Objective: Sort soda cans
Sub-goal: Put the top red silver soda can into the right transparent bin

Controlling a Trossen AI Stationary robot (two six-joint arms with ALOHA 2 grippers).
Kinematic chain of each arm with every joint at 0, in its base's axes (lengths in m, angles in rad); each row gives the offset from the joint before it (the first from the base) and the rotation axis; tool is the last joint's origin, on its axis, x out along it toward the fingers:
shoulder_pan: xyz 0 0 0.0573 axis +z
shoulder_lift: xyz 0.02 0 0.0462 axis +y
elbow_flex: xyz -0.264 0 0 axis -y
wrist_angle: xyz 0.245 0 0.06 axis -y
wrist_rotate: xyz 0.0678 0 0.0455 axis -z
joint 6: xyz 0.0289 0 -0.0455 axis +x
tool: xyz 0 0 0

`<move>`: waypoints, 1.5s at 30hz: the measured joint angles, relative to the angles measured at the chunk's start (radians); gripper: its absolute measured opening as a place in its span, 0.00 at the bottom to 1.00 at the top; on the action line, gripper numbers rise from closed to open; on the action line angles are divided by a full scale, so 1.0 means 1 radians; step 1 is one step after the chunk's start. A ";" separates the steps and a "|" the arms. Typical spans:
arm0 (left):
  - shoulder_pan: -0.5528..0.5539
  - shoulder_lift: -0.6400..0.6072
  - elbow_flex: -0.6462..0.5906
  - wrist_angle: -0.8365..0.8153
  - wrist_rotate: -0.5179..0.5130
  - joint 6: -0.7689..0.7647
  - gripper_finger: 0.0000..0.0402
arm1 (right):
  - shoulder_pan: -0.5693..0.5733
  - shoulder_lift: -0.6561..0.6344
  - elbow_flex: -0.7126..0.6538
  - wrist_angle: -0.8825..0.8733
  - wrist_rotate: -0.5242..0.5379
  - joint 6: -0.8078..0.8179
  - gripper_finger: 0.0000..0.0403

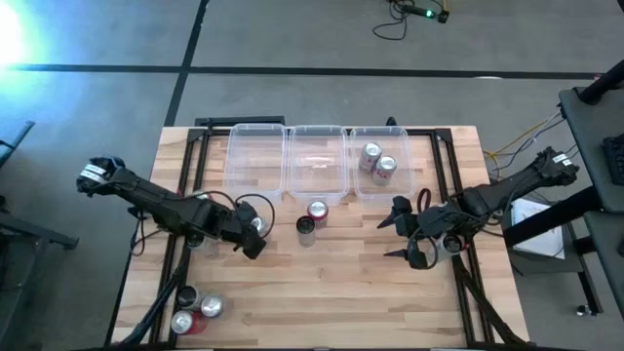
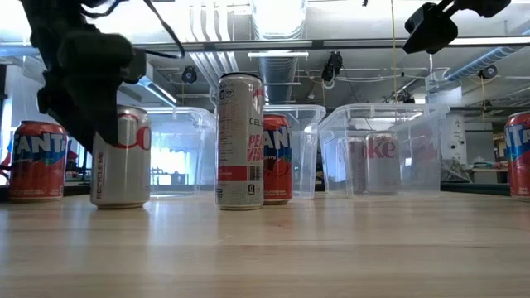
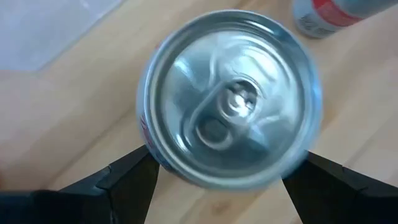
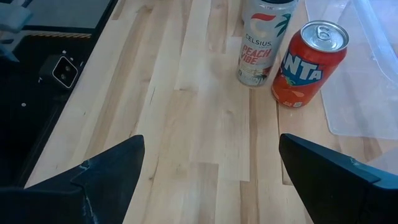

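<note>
My left gripper (image 1: pixel 252 236) is open and points down over a silver-grey soda can (image 3: pixel 229 99). Its fingers stand on either side of the can, which stands upright on the table (image 2: pixel 120 157). A tall white can (image 1: pixel 306 227) and a red Fanta can (image 1: pixel 317 211) stand mid-table in front of the middle bin. Both show in the right wrist view, the white can (image 4: pixel 261 43) beside the red can (image 4: pixel 308 62). Two cans (image 1: pixel 377 161) lie in the right bin. My right gripper (image 1: pixel 405 234) is open, hovering right of these cans. My left gripper comes at the silver-grey can from above, one finger (image 3: pixel 134 177) on each side of its upper body. The can's wide top (image 3: pixel 229 99) hides the sides, so I cannot tell whether the fingers touch it. The can stands upright on the table.
Three clear plastic bins (image 1: pixel 255 156) stand in a row at the far edge. Three cans (image 1: pixel 195 310) sit at the near left corner, another red can (image 2: pixel 37 161) is by the left arm, and one (image 2: pixel 517 157) is under the right arm. Bare wood lies mid-table near.
</note>
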 joint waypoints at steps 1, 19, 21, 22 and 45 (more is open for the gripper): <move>0.001 0.010 0.000 -0.001 -0.006 0.009 0.75 | 0.000 0.000 0.000 0.000 0.000 0.000 0.91; 0.002 0.085 0.002 0.007 0.059 0.029 0.86 | 0.000 0.000 0.000 -0.001 0.028 0.009 0.91; 0.001 0.077 0.006 0.013 0.005 0.026 0.88 | 0.000 0.000 0.000 -0.001 0.028 0.010 0.91; 0.002 0.075 0.007 0.022 -0.021 0.024 0.89 | 0.000 0.000 0.000 -0.001 0.028 0.010 0.91; 0.026 0.084 0.072 0.008 -0.120 0.045 0.71 | 0.000 0.000 0.000 0.000 0.028 0.011 0.91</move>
